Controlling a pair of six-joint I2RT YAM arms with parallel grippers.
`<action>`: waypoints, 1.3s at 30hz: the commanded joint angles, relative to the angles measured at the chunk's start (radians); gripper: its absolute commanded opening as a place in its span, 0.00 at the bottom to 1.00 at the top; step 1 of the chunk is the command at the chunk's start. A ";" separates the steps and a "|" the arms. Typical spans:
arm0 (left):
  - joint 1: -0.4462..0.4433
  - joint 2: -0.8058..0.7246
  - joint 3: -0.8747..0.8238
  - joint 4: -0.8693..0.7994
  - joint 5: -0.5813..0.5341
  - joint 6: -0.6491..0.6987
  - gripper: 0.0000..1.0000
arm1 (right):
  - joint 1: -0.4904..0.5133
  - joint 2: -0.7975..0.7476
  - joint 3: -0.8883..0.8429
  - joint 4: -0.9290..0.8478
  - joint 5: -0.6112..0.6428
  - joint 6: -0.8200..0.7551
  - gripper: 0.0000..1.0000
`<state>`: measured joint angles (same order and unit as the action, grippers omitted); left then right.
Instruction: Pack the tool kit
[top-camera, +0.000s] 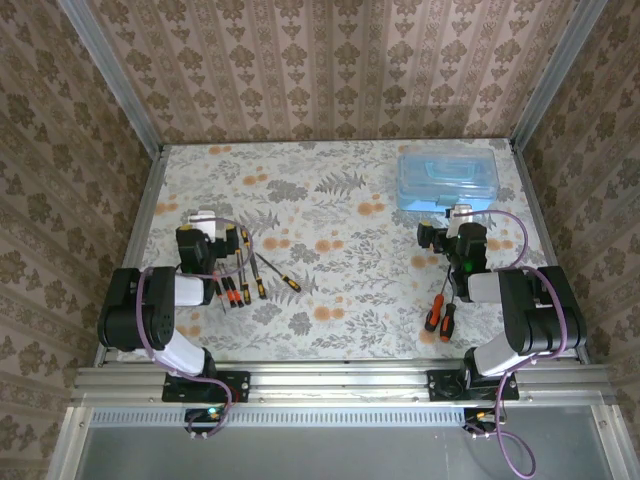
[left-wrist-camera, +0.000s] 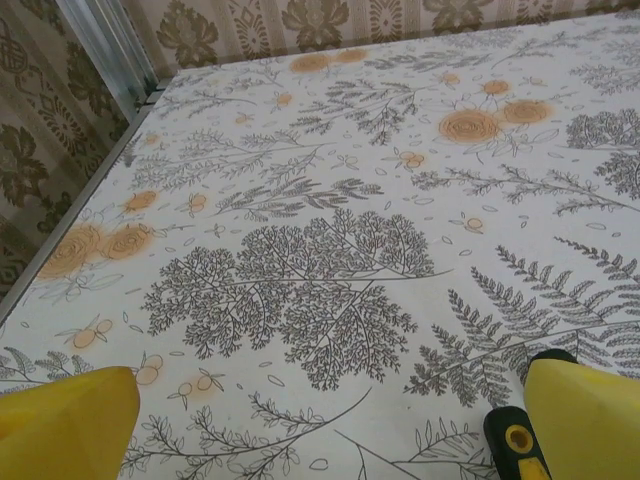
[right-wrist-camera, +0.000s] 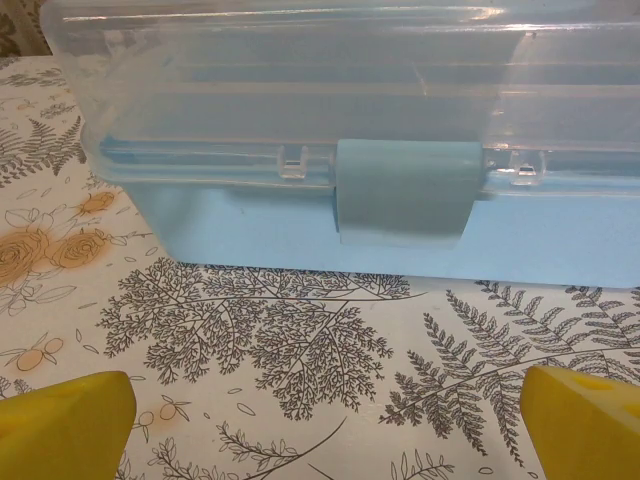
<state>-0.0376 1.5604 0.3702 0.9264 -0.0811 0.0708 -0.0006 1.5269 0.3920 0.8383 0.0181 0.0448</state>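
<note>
**Fig. Both pincers apart over the table; case lid down, screwdrivers lying outside it.**

From my remote station I see the small rectangular light-blue translucent plastic case (top-camera: 447, 180) at the far right of the floral-printed tabletop (top-camera: 330, 200), its clear lid down and its blue latch (right-wrist-camera: 405, 190) lying across the seam. The right gripper (top-camera: 457, 213) sits just in front of it with its yellow fingers (right-wrist-camera: 585, 415) spread wide and nothing between them. A pair of orange-and-black-handled screwdrivers (top-camera: 440, 318) lies near the right arm. The left gripper (top-camera: 205, 220) is likewise spread wide and empty. A fan of slim screwdrivers (top-camera: 238, 290) lies beside the left arm, and a yellow-and-black handle end (left-wrist-camera: 515, 440) shows just beside one left finger.
</note>
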 joint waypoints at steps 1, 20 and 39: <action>0.005 -0.005 0.019 -0.003 0.026 0.001 1.00 | 0.008 0.003 0.025 -0.001 0.017 -0.014 1.00; -0.008 -0.005 0.010 0.013 0.017 0.015 1.00 | 0.010 0.004 0.023 0.001 0.020 -0.016 1.00; -0.002 -0.005 0.016 0.002 0.015 0.004 1.00 | 0.010 0.003 0.022 0.002 0.020 -0.014 1.00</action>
<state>-0.0395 1.5604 0.3702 0.9195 -0.0738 0.0711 0.0048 1.5269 0.3920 0.8383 0.0193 0.0448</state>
